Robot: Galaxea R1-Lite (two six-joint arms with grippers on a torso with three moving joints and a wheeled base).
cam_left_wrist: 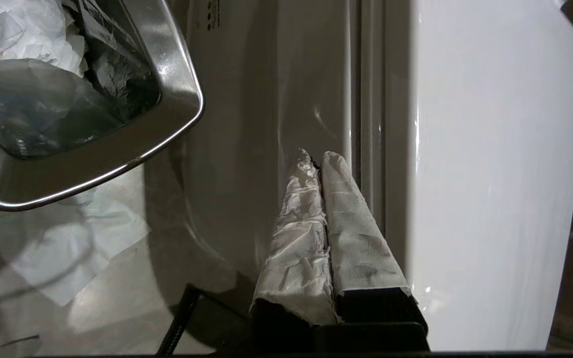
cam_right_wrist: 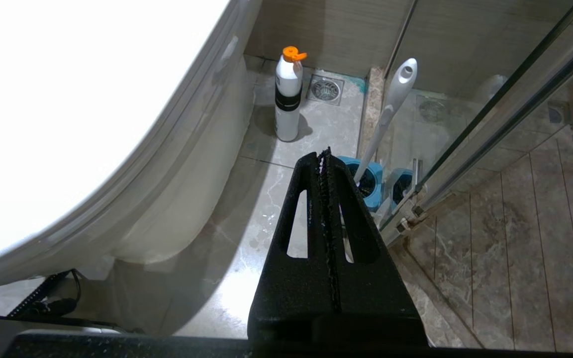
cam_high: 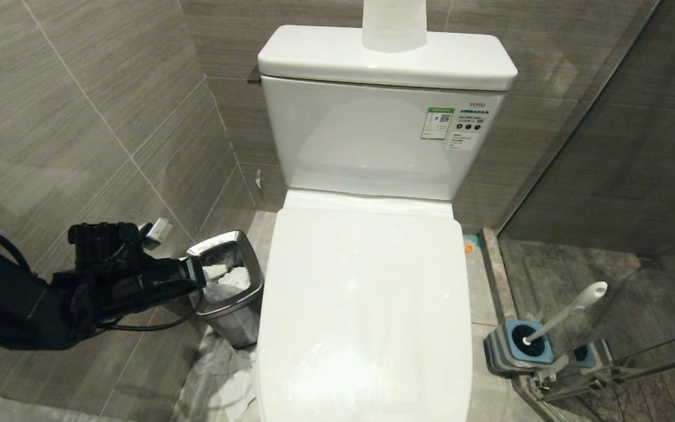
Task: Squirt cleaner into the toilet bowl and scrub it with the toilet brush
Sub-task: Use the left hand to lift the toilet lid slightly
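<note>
The white toilet bowl (cam_high: 367, 305) stands in the middle with its lid down, so the basin is hidden. Its side (cam_left_wrist: 266, 99) and lid also show in the left wrist view. My left gripper (cam_high: 194, 275) hangs left of it, beside the bin, its paper-wrapped fingers pressed together and empty (cam_left_wrist: 319, 156). The toilet brush (cam_high: 572, 308) leans in its blue-and-grey holder (cam_high: 516, 346) on the floor to the right. My right gripper (cam_right_wrist: 322, 155) is shut and empty, above the floor near the brush (cam_right_wrist: 391, 107). A white bottle with an orange cap (cam_right_wrist: 287, 94) stands by the toilet's base.
A square steel waste bin (cam_high: 254, 275) with crumpled paper stands left of the toilet, its rim (cam_left_wrist: 177, 64) close to my left gripper. Paper lies on the floor (cam_high: 220, 363). A paper roll (cam_high: 394, 23) sits on the tank. A glass shower partition (cam_high: 607, 176) closes the right side.
</note>
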